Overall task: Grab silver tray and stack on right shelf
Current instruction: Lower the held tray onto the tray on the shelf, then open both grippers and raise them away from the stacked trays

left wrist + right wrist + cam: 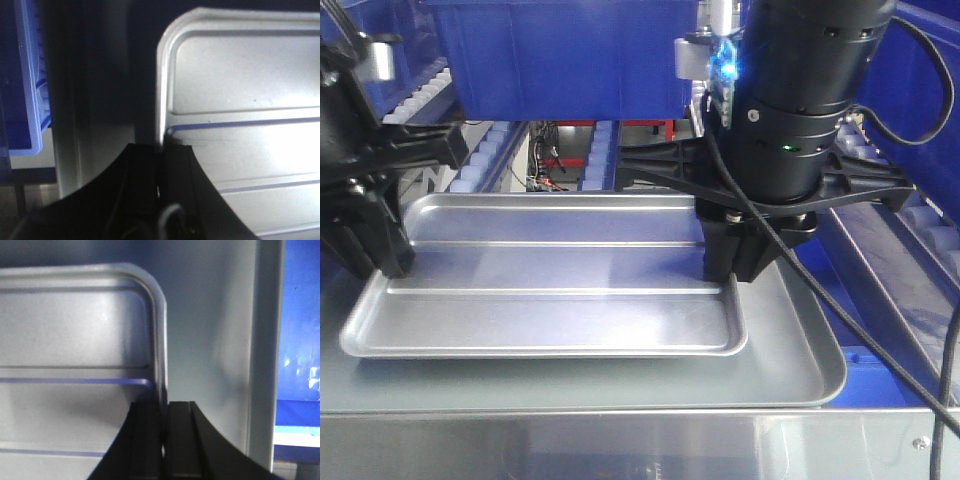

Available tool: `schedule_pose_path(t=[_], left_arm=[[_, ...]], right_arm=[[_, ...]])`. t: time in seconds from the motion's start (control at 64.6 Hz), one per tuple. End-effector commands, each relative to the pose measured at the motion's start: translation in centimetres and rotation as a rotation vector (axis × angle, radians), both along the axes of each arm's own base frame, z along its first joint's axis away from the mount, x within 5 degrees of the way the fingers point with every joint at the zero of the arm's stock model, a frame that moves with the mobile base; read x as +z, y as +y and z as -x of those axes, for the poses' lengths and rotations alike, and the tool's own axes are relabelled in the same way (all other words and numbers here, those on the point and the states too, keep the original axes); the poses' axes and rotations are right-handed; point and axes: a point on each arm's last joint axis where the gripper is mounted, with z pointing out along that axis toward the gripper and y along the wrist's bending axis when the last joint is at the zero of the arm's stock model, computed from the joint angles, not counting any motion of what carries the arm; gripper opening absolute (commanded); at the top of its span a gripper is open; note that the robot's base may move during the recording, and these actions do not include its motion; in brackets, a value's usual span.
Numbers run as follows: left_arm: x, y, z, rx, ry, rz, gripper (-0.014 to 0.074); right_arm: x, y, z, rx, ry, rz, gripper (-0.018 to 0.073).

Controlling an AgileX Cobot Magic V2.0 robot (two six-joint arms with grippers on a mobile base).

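Left gripper (161,172) and right gripper (164,412) pinch silver tray (550,270) rims — unlabelled

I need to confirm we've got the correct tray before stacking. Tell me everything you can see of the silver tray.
The silver tray is shiny metal, rectangular with rounded corners, a low raised rim and two long ridges across its floor. It lies flat and empty on a larger dull-grey tray. The left gripper pinches its left rim and the right gripper its right rim.

shiny silver tray (550,290) w/ 2 ridges, dull-grey tray (790,370), blue bins (560,50), black claws (740,255)
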Motion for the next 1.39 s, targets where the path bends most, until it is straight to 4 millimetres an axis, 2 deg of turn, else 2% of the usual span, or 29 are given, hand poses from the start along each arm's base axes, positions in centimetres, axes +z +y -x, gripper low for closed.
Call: schedule_pose_path(t=[0.0, 0.155, 1.021, 1.083, 1.176, 1.253, 1.315, 1.377], left_arm=[[1.68, -0.97, -0.6, 0.006, -0.077, 0.083, -0.0091], [1.03, -1.11, -0.91, 0.007, -0.066, 0.077, -0.0091], [1.23, -1.23, -1.25, 0.011, -0.107, 0.095, -0.0083], [1.2, -1.21, -1.2, 0.01, -0.101, 0.092, -0.0029], [1.14, -1.26, -1.17, 0.015, -0.093, 0.098, 0.0197], [1.22, -1.32, -1.3, 0.017, -0.109, 0.107, 0.0356], [1.25, -1.33, -1.35, 0.018, -0.115, 0.109, 0.0402], [1.25, -1.33, -1.35, 0.018, -0.115, 0.109, 0.0392]], right_arm=[[3.06, 0.89, -0.67, 0.04, -0.141, -0.115, 0.0058], [3.05, 0.88, -0.67, 0.04, -0.14, -0.113, 0.0058], [3.0, 0.87, -0.66, 0.039, -0.137, -0.111, 0.0061], [3.0, 0.87, -0.66, 0.039, -0.137, -0.111, 0.0083], [2.97, 0.83, -0.63, 0.037, -0.133, -0.107, 0.0174], [2.91, 0.75, -0.58, 0.033, -0.125, -0.098, 0.0301], [2.72, 0.66, -0.58, 0.024, -0.112, -0.089, 0.0419], [2.58, 0.36, -0.6, 0.01, -0.095, -0.075, 0.0493]])
